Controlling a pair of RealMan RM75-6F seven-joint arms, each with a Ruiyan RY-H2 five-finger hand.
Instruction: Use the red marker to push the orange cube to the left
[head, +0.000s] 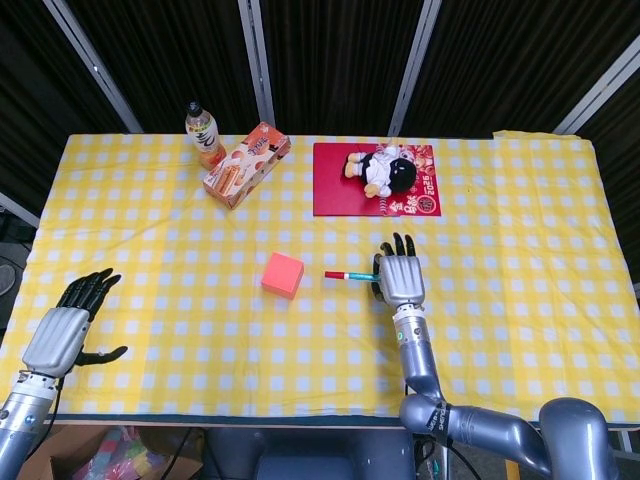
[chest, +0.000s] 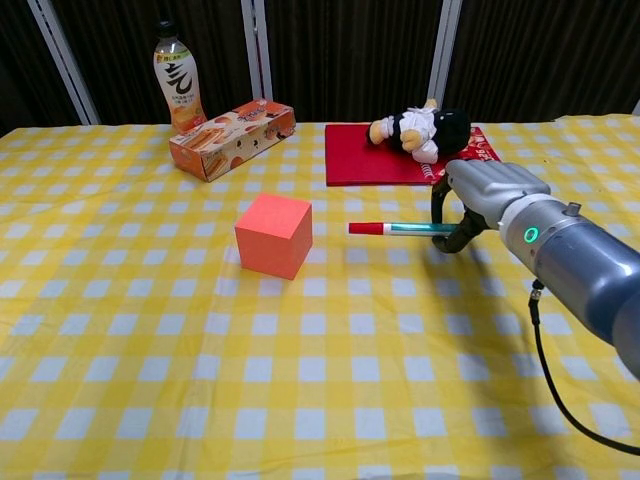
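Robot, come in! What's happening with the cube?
Right hand holds red marker. Left hand open. Orange cube apart from marker tip. Nothing blocking.

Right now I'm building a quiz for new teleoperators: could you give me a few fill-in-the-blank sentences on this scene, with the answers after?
1. The right hand holds the red ____ by its far end.
2. The marker tip is ____ from the orange cube, with bare cloth between them.
3. The plush toy lies on a ____ mat.
4. The bottle stands upright behind the snack ____.

Missing words: marker; apart; red; box
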